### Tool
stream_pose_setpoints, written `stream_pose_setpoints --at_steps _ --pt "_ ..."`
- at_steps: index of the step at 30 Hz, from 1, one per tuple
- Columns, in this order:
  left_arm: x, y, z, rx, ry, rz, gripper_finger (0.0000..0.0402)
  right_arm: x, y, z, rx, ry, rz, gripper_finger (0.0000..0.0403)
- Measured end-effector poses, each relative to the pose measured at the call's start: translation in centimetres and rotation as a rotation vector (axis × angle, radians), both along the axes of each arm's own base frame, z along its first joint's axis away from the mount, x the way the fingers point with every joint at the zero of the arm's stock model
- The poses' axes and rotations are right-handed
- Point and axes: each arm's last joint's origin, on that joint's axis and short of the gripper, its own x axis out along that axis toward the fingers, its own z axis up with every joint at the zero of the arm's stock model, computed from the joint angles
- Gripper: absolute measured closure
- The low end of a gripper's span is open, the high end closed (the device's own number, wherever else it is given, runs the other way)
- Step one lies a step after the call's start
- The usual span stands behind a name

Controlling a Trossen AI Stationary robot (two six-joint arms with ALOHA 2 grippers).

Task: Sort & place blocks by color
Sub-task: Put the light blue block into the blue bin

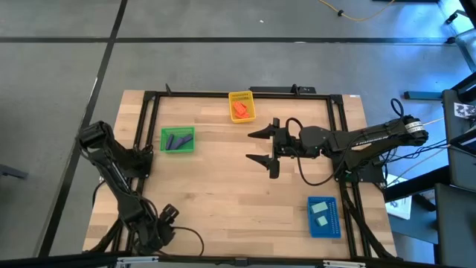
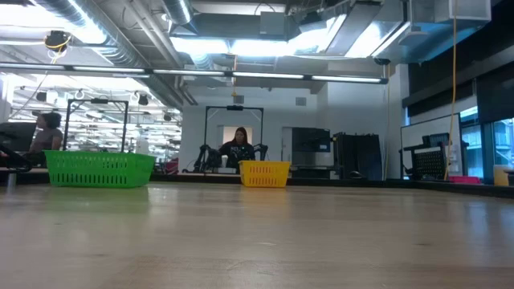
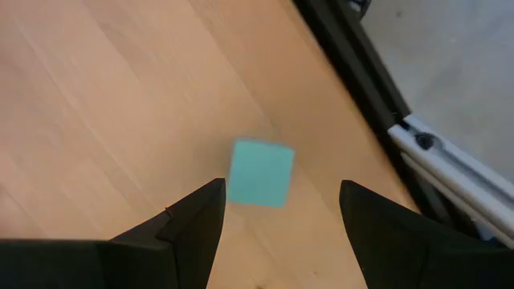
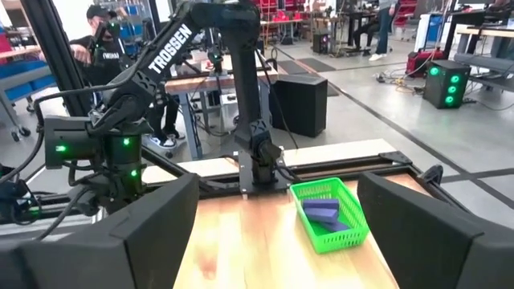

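In the left wrist view a pale mint block (image 3: 261,172) lies flat on the wood, just ahead of my open left gripper (image 3: 281,186) and between its fingertips, untouched. That gripper sits low near the table's near-left corner (image 1: 168,214); the high view does not show the block. My right gripper (image 1: 250,147) hovers open over the table's middle, facing the green tray (image 4: 329,213), which holds purple blocks (image 1: 178,140). Orange-red blocks (image 1: 239,109) lie in the yellow tray (image 1: 242,96). Mint blocks (image 1: 321,212) lie in the blue tray (image 1: 324,231).
A black frame rail (image 3: 353,56) runs along the table edge close beside the mint block. The green tray (image 2: 99,168) and the yellow tray (image 2: 264,172) stand toward the far side in the low view. People sit at benches in the room beyond.
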Motion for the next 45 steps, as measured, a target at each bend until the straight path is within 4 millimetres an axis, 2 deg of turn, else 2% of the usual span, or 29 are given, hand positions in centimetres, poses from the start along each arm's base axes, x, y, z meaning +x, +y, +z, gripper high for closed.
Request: stream_pose_setpoints --at_steps 13,21,35,39,45 --pt "0.7 -0.9 -2.1 0.068 -0.048 -0.126 0.0164 0.0 0.0 -0.1 -0.001 0.008 0.000 0.0059" --pt "1.0 -1.2 -4.1 0.114 -0.014 -0.116 0.0164 0.0 0.0 -0.1 -0.001 0.008 0.000 0.0059" --pt "1.0 -1.3 -4.2 0.113 -0.011 -0.097 0.0167 0.0 0.0 -0.1 -0.001 0.008 0.000 0.0059" --pt "1.0 -1.3 -4.3 0.121 -0.019 -0.131 0.0197 0.0 0.0 -0.1 -0.001 0.008 0.000 0.0059" --pt "1.6 -0.9 -4.1 0.105 -0.002 -0.125 0.0272 0.0 0.0 -0.1 -0.001 0.008 0.000 0.0059"
